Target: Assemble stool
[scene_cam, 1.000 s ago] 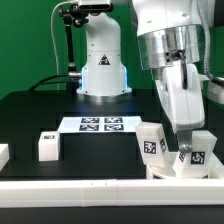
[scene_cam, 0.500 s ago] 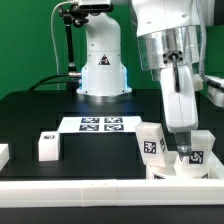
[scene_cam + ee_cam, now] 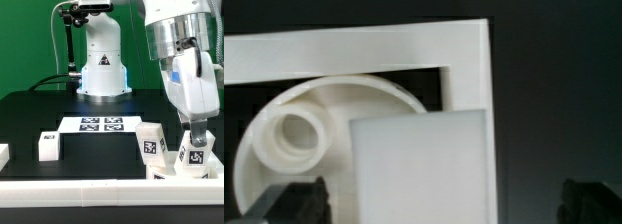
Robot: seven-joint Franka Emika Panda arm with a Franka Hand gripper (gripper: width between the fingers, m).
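My claw (image 3: pixel 198 132) stands apart just above the leg (image 3: pixel 195 153) I set upright on the seat (image 3: pixel 180 172) in the counter's rail corner, and a fingertip catching it could topple it.

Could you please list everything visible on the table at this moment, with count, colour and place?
Legs: three seen, white with black tags; two standing on the seat at the exterior view's right, one alone on the table at its left.
Seat: one, white, round, by the rail corner.
Rail: white, along the front edge.
Marker board: one, white, table centre.
Table: one, black.
Gripper: one, open, over the right-hand standing leg.
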